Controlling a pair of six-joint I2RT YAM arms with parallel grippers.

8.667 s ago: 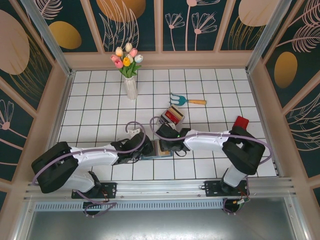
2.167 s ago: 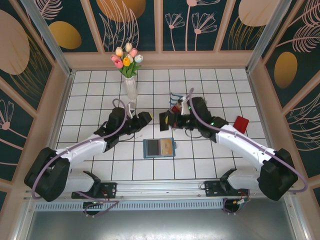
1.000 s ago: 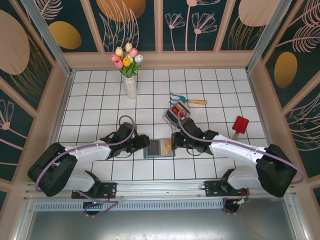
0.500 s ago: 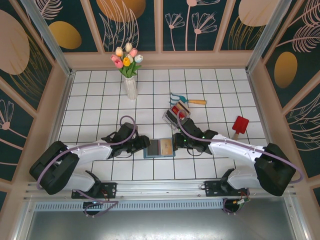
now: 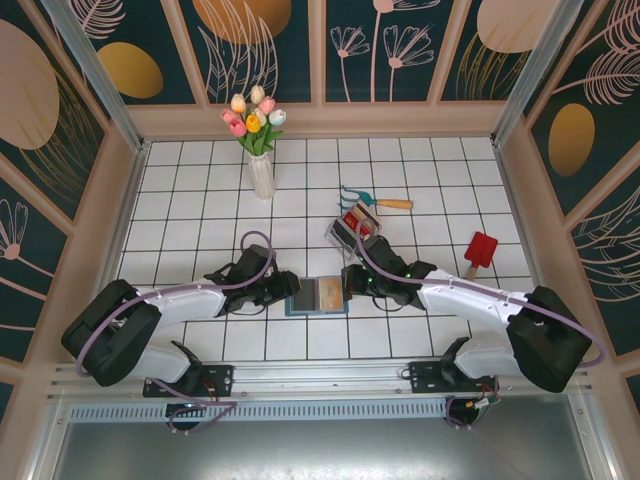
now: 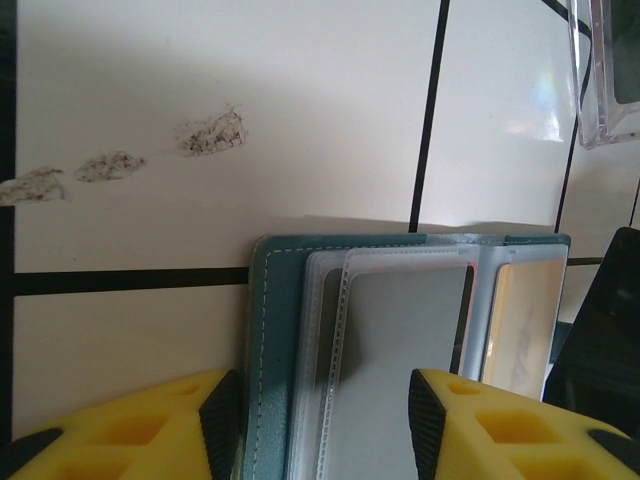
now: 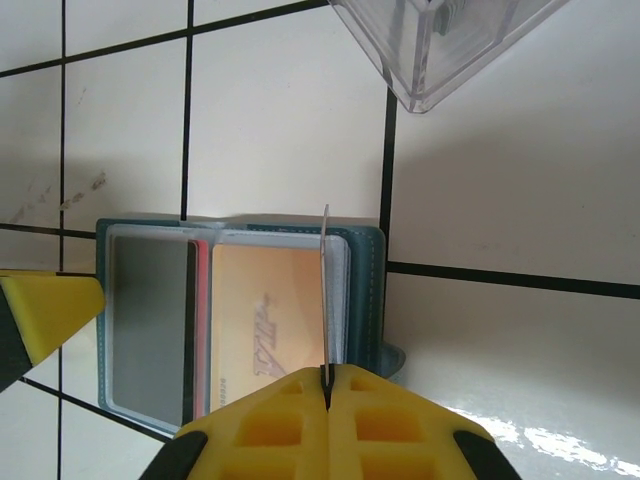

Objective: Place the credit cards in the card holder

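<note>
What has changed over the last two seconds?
The right gripper came back from the clear tray to the card holder, shut on a card held edge-on over its right side. The left gripper returned to the holder's left edge. Holder, vase and rake stayed put.

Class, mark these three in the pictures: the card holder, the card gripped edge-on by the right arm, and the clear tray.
card holder (image 7: 368, 285), right wrist view, its teal right border.
gripped card (image 7: 325, 290), right wrist view, middle of its thin edge.
clear tray (image 7: 430, 50), right wrist view, its transparent corner wall.
</note>
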